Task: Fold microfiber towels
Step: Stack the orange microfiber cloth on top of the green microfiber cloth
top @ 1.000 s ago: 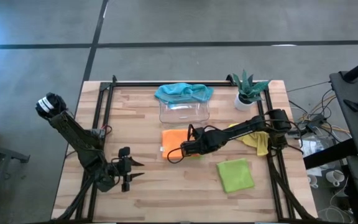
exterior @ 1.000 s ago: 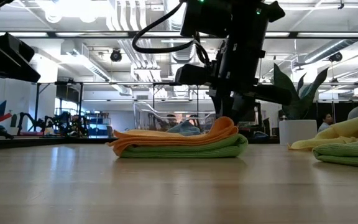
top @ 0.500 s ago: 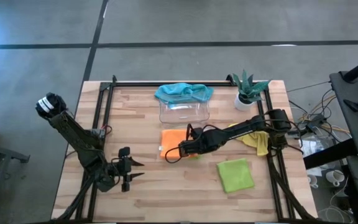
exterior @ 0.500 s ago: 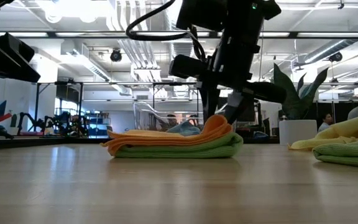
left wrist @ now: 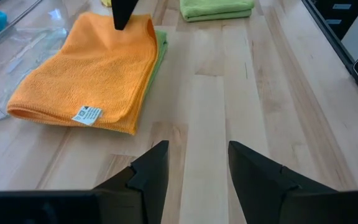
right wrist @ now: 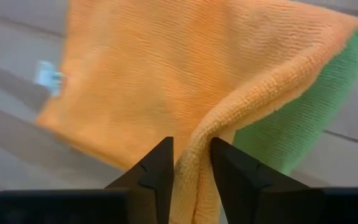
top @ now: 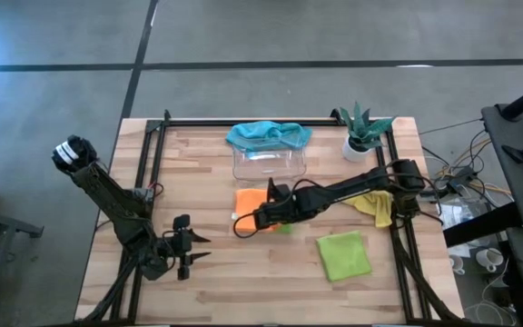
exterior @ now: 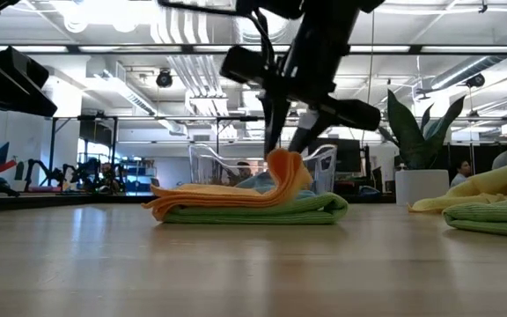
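A folded orange towel (top: 251,200) lies on a lime green towel (exterior: 262,211) at the middle of the table. My right gripper (top: 265,216) is closing on the orange towel's right-hand edge, which stands up in a ridge (exterior: 282,172). The green towel shows beneath it (right wrist: 297,118). Another lime green towel (top: 343,255) lies folded near the right front. A yellow towel (top: 376,205) lies crumpled at the right. A teal towel (top: 269,134) drapes over the clear tray's far rim. My left gripper (left wrist: 194,168) hovers open near the table's left front, touching nothing. My right gripper has a raised fold at the orange towel's right-hand edge (right wrist: 194,146) between its two fingers (right wrist: 159,163). The fingers come steeply from above, slanting from the table's right. That edge is lifted off the green towel (exterior: 282,167); the rest of the orange towel lies flat.
The clear plastic tray (top: 269,163) stands just beyond the stacked towels. A small potted plant (top: 363,132) is at the far right corner. Bare wood lies between the stack and my left gripper (top: 193,247).
My right gripper has risen and gone a little toward the table's left. It has drawn the orange towel's right-hand edge up off the green towel into a standing ridge. The orange towel's left part and the green towel have stayed flat.
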